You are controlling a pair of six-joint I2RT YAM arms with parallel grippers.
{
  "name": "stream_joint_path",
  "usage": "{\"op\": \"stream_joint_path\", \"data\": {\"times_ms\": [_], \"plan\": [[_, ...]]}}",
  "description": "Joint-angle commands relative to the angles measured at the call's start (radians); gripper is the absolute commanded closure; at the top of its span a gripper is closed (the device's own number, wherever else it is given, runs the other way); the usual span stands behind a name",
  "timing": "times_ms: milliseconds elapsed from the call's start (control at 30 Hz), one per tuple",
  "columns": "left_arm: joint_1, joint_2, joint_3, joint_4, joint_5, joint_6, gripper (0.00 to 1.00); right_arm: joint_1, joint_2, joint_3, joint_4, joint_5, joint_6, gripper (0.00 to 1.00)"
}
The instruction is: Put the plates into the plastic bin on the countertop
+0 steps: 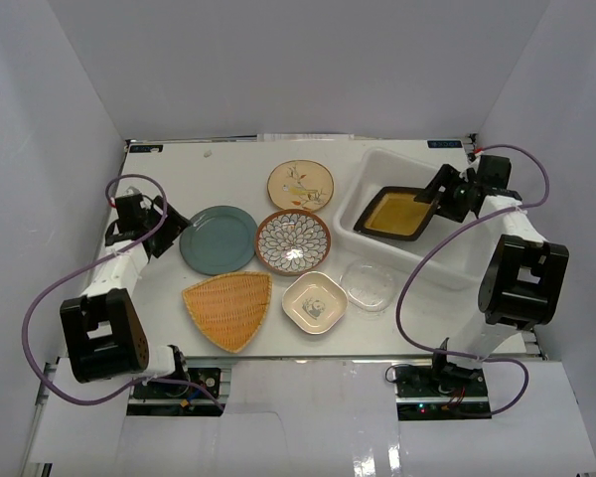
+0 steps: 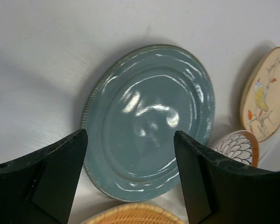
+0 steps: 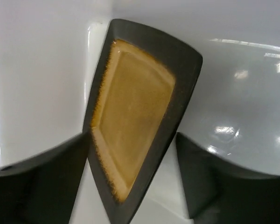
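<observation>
Square plate (image 3: 130,93) inside plastic bin (image 1: 457,260).
Right gripper (image 3: 133,137) wide apart, empty, at its corner; left gripper (image 2: 130,137) likewise, at rim of teal plate (image 2: 149,116).

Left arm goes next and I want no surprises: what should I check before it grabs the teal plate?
1. The left gripper is open: ok.
2. The teal plate lies in line with it: ok.
3. Whether it touches that plate: it does not.
4. The square plate is inside the bin: ok.
5. The right gripper is open: ok.
6. The right gripper is away from the bin: not ok, it hangs over it.
</observation>
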Motion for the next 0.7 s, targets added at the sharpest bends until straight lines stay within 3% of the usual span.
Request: {"op": "stream_joint_path", "data": {"times_ms": [0,67,167,333,433,667], "plan": [[0.015,-0.003,-0.014,-0.009,-0.022,0.009,0.16,-0.003,-0.002,0.094,0.082,-0.043,0.010,0.14],[0.015,0.010,-0.014,-0.012,-0.033,0.037,0.16,-0.004,0.001,0.113,0.071,-0.017,0.012,0.01],[0.017,0.065,-0.007,-0.042,0.004,0.057,0.15,-0.003,-0.026,0.140,0.054,0.005,0.004,0.10],[0.036,0.060,-0.056,-0.070,-0.016,0.066,0.17,-0.001,-0.155,0.039,0.115,-0.042,0.018,0.09],[0.041,0.060,-0.074,-0.047,-0.020,0.061,0.18,0.017,-0.241,-0.069,0.201,-0.084,0.050,0.03],[0.113,0.155,-0.141,0.141,0.214,-0.011,0.28,0.157,-0.382,-0.220,0.335,-0.165,0.092,0.00]]}}
